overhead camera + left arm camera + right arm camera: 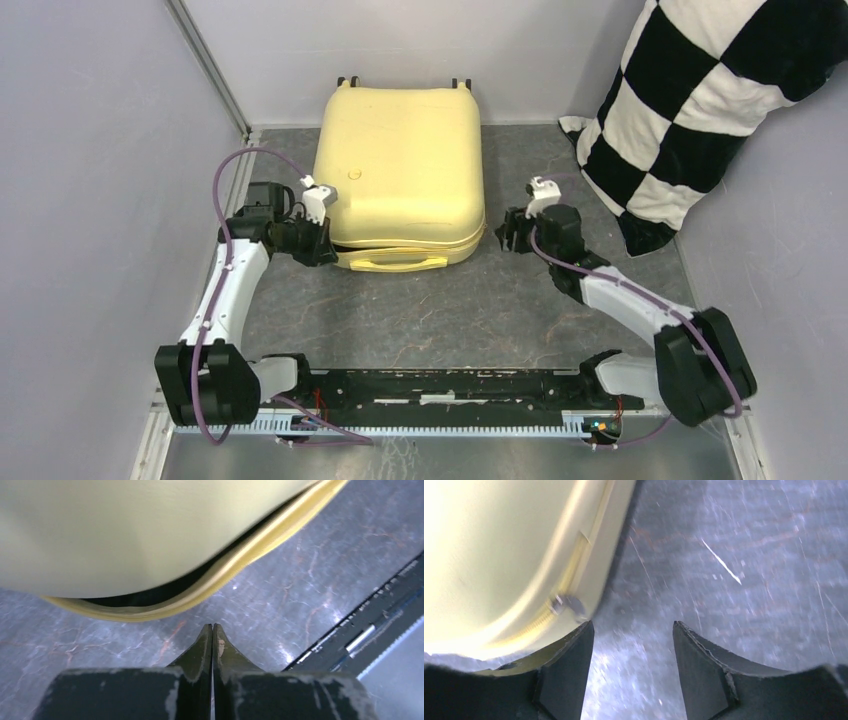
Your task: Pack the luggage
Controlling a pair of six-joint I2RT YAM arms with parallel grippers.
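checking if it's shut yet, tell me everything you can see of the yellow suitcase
The suitcase is a pale-yellow hard shell with rounded corners, lying flat on the grey table, wheels toward the far wall, side handle toward the arms. The lid is down, but a dark gap shows along the near left rim. Nothing lies on it.

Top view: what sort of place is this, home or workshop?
Probably a robot test cell, not a home: plain grey walls enclose a table, and two arms stand on a rail at its near edge.
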